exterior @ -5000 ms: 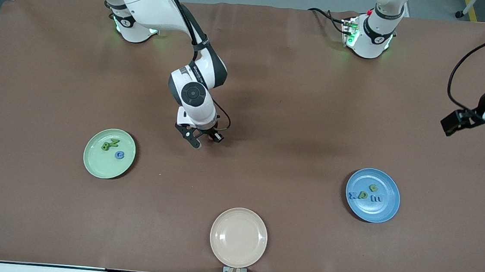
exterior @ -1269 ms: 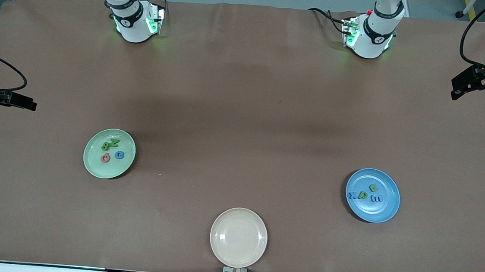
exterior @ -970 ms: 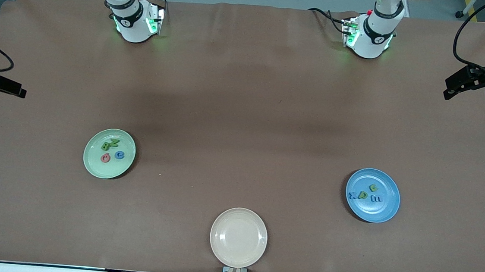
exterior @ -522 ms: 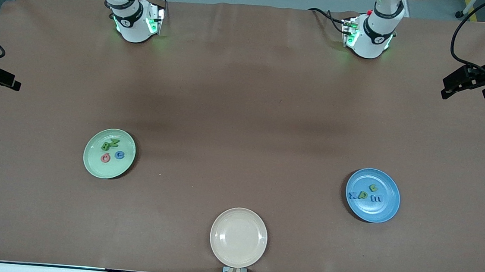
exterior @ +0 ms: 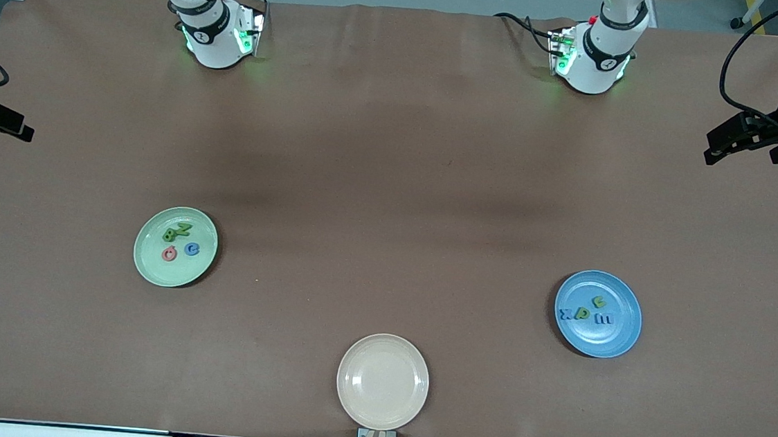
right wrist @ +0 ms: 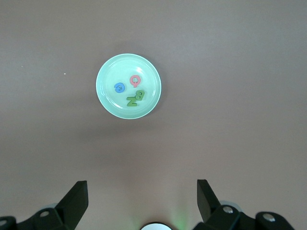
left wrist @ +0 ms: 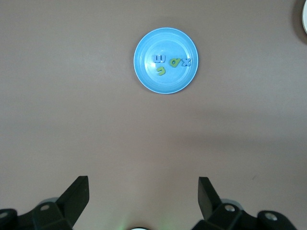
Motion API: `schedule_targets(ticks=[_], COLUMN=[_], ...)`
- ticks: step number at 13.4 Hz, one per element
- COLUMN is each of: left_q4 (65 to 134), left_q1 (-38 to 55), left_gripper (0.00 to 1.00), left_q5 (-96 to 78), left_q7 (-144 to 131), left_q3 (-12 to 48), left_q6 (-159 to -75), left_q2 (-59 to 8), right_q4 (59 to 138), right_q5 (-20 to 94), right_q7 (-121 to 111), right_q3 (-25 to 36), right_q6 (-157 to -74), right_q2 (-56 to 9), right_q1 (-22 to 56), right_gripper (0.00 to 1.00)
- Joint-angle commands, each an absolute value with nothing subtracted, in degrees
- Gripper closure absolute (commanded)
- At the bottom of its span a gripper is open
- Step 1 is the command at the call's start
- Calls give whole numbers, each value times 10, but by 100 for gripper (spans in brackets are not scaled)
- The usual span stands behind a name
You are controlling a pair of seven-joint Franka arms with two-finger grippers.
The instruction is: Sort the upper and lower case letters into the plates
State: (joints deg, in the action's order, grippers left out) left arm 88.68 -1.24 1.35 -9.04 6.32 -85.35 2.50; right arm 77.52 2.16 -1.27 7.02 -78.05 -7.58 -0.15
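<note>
Both end effectors hang high at the ends of the bench with fingers spread wide and nothing between them: the left end effector [left wrist: 143, 201] over the left arm's end, the right end effector [right wrist: 142, 201] over the right arm's end. On the brown bench [exterior: 392, 177], the green plate [exterior: 149, 265] holds four letters: two green letters [exterior: 177, 232], a red ring-shaped letter [exterior: 169, 253] and a blue letter [exterior: 191, 249]. Well apart, toward the left arm's end, the blue plate [exterior: 612, 340] holds four letters [exterior: 586, 310], two green and two blue. Between the two and nearer the front camera lies a beige plate [exterior: 382, 382].
</note>
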Motion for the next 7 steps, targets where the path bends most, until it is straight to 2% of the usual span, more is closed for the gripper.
schedule_targets(ticks=[1, 7], left_q4=[882, 882], left_q1=[-9, -12], left_gripper=[0, 0], left_q5=[11, 11], left_q7=[-91, -84], left_q3=[62, 62], left_q6=[-855, -855], left_q2=[25, 25], right_q4=[816, 800], right_q5=[23, 26], right_q7=[-12, -11], right_q3=[59, 60], right_q6=[-784, -739], right_q2=[-22, -7], right_q1=[-10, -10], right_gripper=[0, 0])
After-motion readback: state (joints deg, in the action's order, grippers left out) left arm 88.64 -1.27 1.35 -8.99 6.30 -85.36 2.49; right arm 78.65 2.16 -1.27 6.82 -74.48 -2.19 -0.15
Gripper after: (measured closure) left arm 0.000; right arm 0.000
